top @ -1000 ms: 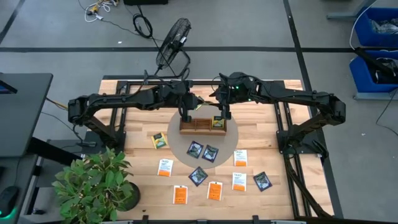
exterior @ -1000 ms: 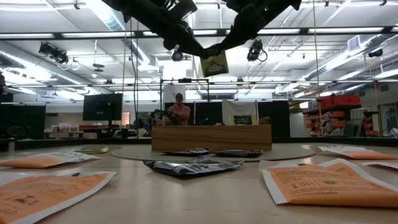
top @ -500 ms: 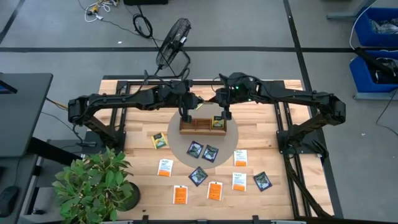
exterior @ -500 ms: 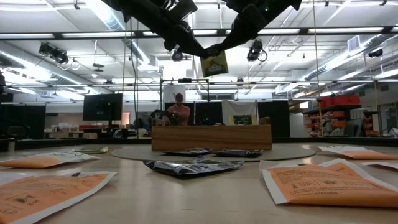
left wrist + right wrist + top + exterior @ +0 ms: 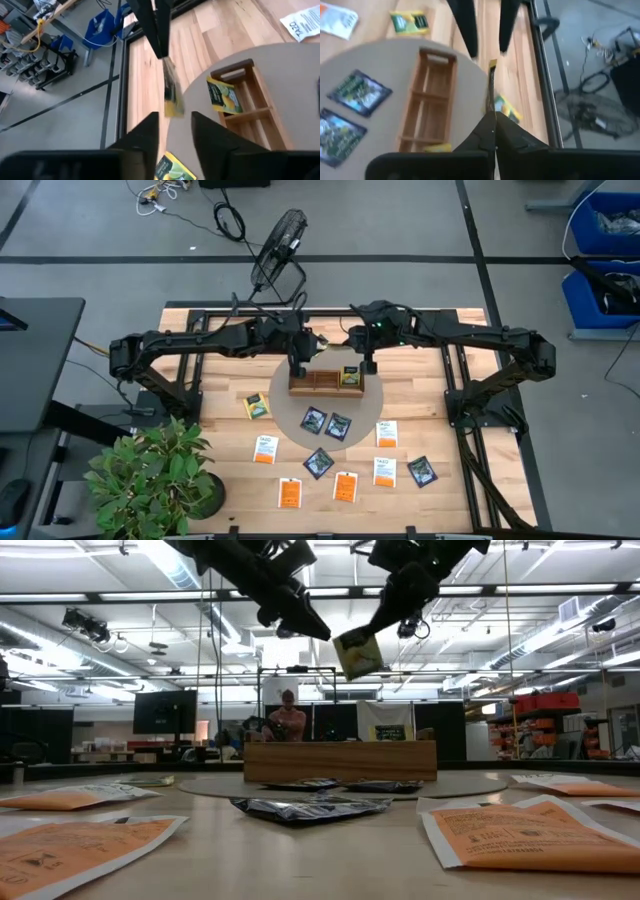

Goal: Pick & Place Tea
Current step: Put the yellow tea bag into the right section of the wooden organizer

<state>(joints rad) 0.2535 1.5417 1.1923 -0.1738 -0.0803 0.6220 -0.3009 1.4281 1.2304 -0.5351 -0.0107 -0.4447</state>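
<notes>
Wooden table [image 5: 420,365] carries a round grey mat [image 5: 325,430] at centre, with the long wooden tray [image 5: 325,383] on the mat's far part; in the left wrist view the tray [image 5: 250,95] has one yellow-green packet [image 5: 223,95] standing in an end compartment. Potted plant [image 5: 155,475] sits at the near left corner.

Both arms reach in from the sides and meet above the tray. Right gripper [image 5: 352,638] hangs high over the tray's right end, fingers pinched tight together on the top edge of a yellow-green tea packet [image 5: 358,654], which dangles tilted in the air, clear of the tray; the right wrist view shows the same packet [image 5: 491,92] edge-on, running out from the closed fingertips [image 5: 490,120]. Left gripper [image 5: 315,628] is just beside it on the left, above the tray's left part, fingers [image 5: 145,137] partly apart and holding nothing; the packet [image 5: 171,95] hangs in front of that gap without touching them.

Rest of the tea lies flat: dark blue-black packets [image 5: 326,422] on the mat, another [image 5: 319,463] just off it and one [image 5: 422,471] near right; a yellow-green packet [image 5: 258,407] left of the mat; white-with-orange packets [image 5: 264,448] [image 5: 386,434] [image 5: 384,471]; orange ones [image 5: 290,493] [image 5: 345,486] along the near edge.

A person [image 5: 288,718] sits in the room well behind the table.
</notes>
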